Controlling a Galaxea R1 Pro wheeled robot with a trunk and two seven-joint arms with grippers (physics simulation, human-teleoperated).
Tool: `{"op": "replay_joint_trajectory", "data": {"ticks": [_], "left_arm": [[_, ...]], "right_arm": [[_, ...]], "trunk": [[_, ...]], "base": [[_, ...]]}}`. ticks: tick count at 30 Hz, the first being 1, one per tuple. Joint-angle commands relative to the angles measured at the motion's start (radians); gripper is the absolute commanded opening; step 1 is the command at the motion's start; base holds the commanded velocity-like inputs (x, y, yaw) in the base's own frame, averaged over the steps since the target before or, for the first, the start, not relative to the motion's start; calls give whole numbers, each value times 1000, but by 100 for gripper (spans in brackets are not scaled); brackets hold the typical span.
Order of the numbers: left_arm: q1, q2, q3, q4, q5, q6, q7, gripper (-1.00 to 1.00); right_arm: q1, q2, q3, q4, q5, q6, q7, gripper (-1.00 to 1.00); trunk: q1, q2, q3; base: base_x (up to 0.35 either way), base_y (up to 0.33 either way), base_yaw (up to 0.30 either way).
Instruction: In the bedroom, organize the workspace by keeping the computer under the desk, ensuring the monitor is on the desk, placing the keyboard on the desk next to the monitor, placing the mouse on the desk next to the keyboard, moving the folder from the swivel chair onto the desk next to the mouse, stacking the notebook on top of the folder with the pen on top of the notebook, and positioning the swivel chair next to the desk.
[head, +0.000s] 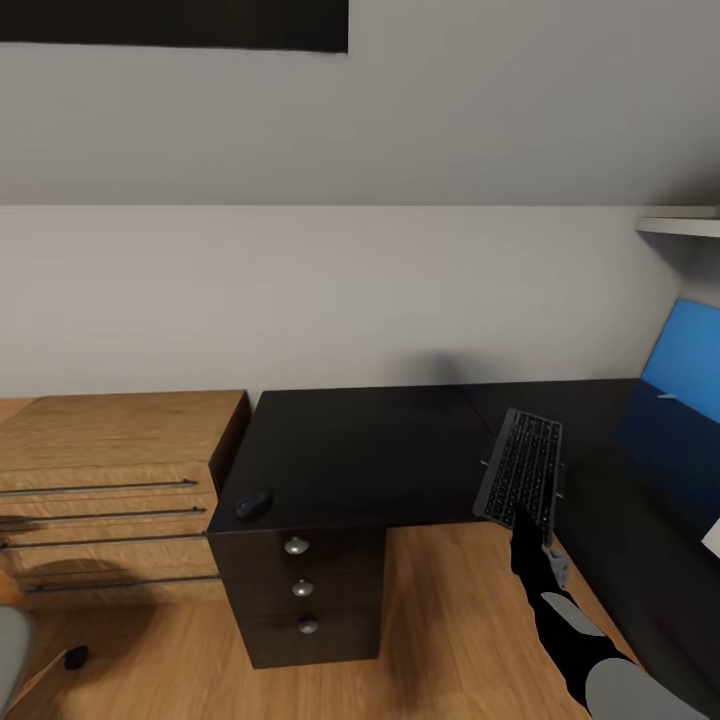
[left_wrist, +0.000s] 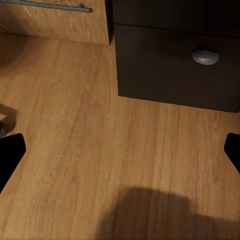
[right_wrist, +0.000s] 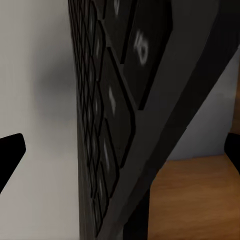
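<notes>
In the head view a black desk (head: 370, 450) stands against the wall. A dark mouse (head: 254, 502) lies near its front left corner. My right gripper (head: 524, 518) is shut on the near end of the black keyboard (head: 522, 468), holding it tilted just above the desk's right part. Up close, the keyboard (right_wrist: 107, 125) runs edge-on between the black fingertips (right_wrist: 11, 152). The monitor's blue screen (head: 688, 370) stands at the desk's far right. My left gripper (left_wrist: 120, 152) is open over the wooden floor, nothing between its fingers (left_wrist: 10, 155).
The desk's drawer unit (head: 300, 600) with round knobs (left_wrist: 205, 56) stands under its left end. A wooden dresser (head: 110, 490) with long metal handles adjoins it on the left. A grey chair part (head: 10, 650) and a caster (head: 75, 657) sit at the lower left. A shelf (head: 680, 225) hangs upper right.
</notes>
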Motion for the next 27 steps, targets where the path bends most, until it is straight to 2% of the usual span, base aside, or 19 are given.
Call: {"op": "replay_joint_trajectory", "data": {"ticks": [1,5,6,15,27], "left_arm": [[0,1,-3,-1,10,-4,6,100],[0,1,-3,-1,10,-3,6,100],[0,1,-3,-1,10,-3,6,100],[0,1,-4,-1,10,-3,6,100],[0,1,-4,-1,10,-3,6,100]], "right_arm": [[-1,-1,3,1,-6,-3,3,100],[-1,-1,3,1,-6,-3,-2,100],[-1,-1,3,1,-5,-4,-2,-100],[-1,-1,3,1,-3,-7,2,-100],[-1,0,9,-1,-2,-9,8,-100]], "trunk": [[0,0,-1],[0,0,-1],[0,0,-1],[0,0,-1],[-46,84,37]], "base": [[28,0,0],[13,0,0],[5,0,0],[1,0,0],[0,0,0]]}}
